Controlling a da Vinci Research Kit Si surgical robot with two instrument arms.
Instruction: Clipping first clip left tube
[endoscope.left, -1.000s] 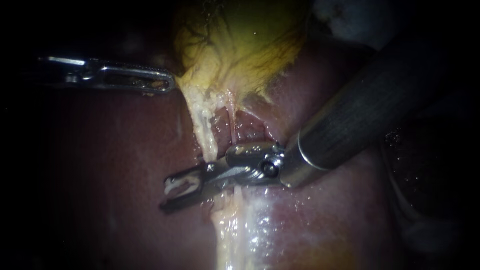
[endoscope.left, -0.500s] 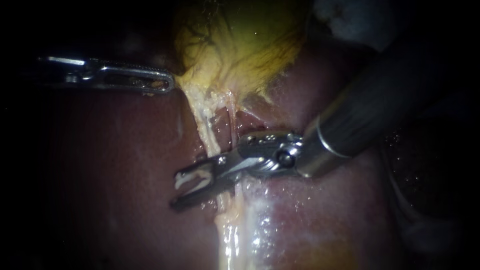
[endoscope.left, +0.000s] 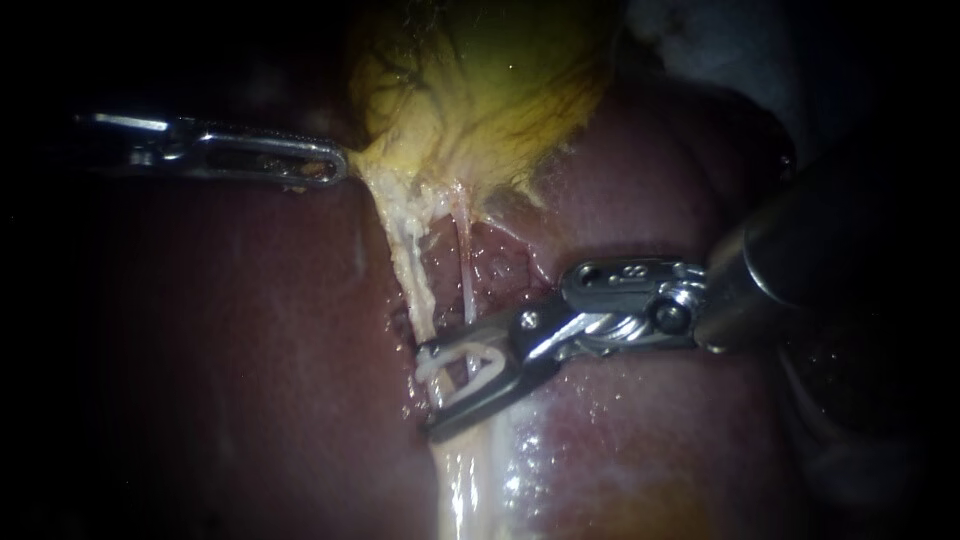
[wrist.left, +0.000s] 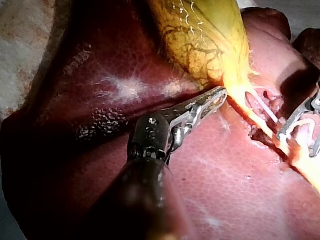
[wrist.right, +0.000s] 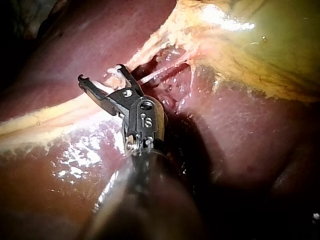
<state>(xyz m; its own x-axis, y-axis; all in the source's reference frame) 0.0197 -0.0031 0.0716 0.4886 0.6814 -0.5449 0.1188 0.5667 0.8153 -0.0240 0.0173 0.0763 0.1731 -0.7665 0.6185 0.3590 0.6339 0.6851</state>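
So my right instrument (endoscope.left: 432, 392) has its jaws standing apart in a V with the white clip (endoscope.left: 478, 353) seated between them, both jaws touching it, so they're holding the clip and haven't squeezed it flat. The jaw tips sit right at the left tube (endoscope.left: 408, 270), the thicker whitish-yellow band running down from the gallbladder (endoscope.left: 490, 90). From the right wrist view the jaws look like they straddle that band, but I honestly can't tell how far in it sits. A thinner tube (endoscope.left: 466, 290) comes down just beside it and reaches the upper jaw. Further out, my left instrument (endoscope.left: 335, 165) has its jaws together on the edge of the gallbladder where it narrows. Everything rests on the liver (endoscope.left: 250, 350), which is dark red, wet and glossy, with a pale shiny streak below the jaws. Around that the endoscope view is just black, though the left wrist view shows a pale mottled surface (wrist.left: 22, 35) beyond the liver's edge. Compared with a second ago, the right instrument has pulled back toward its own side: the jaws were poking well past the left tube then, and now only the tips are at it. The left instrument hasn't budged
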